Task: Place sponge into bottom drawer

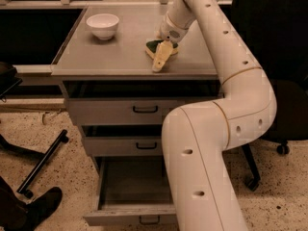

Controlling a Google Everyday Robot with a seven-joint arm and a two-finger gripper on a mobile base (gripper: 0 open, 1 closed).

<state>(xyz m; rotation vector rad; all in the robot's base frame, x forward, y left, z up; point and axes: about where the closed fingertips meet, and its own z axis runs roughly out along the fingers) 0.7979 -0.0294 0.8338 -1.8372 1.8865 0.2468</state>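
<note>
Noting nearest first: the bottom drawer (130,214) is pulled out, its interior in view, partly behind my arm (202,153). Two shallower drawers (110,113) are stacked above it. On the cabinet top (96,57), near the front edge, the gripper (159,66) points down against the sponge (153,45), which lies on the surface. I cannot tell whether the gripper is open or closed on it. A white bowl (102,25) rests at the far left.

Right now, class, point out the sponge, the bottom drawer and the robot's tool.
sponge (152,45): camera view, its dark green left edge.
bottom drawer (134,184): camera view, its bare inside floor.
tool (159,61): camera view, its pale tip, down over the sponge.
</note>
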